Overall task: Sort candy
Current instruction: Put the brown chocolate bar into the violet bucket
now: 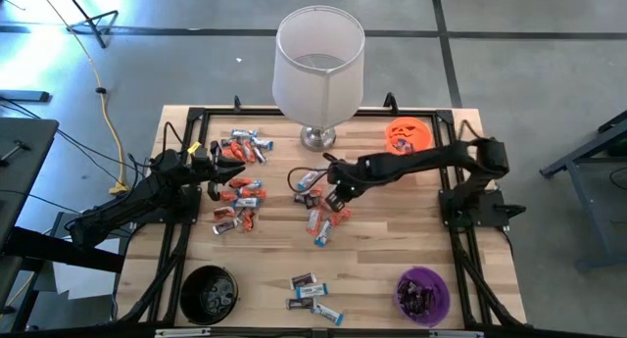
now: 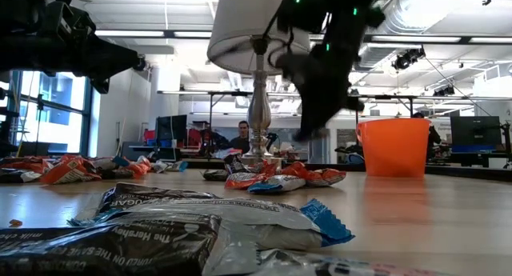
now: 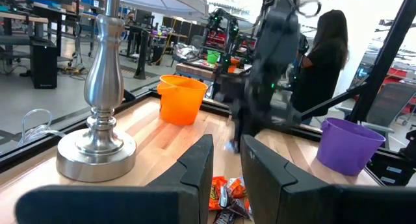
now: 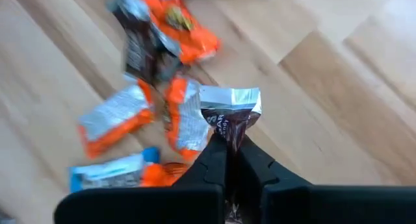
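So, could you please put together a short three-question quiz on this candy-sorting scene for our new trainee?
1. True or false: the right hand is shut on a dark brown candy.
2. Multiple choice: which bowl already holds candy? A) the black bowl B) the purple bowl C) neither
3. Fill in: the lamp stands at the table's far edge, and the bowl nearest its base is the ____ bowl.

Key
1. True: its fingertips pinch the wrapper's end above the middle pile.
2. B: dark wrappers lie inside it; the black one shows none.
3. Orange.

The left hand waits over the left pile.
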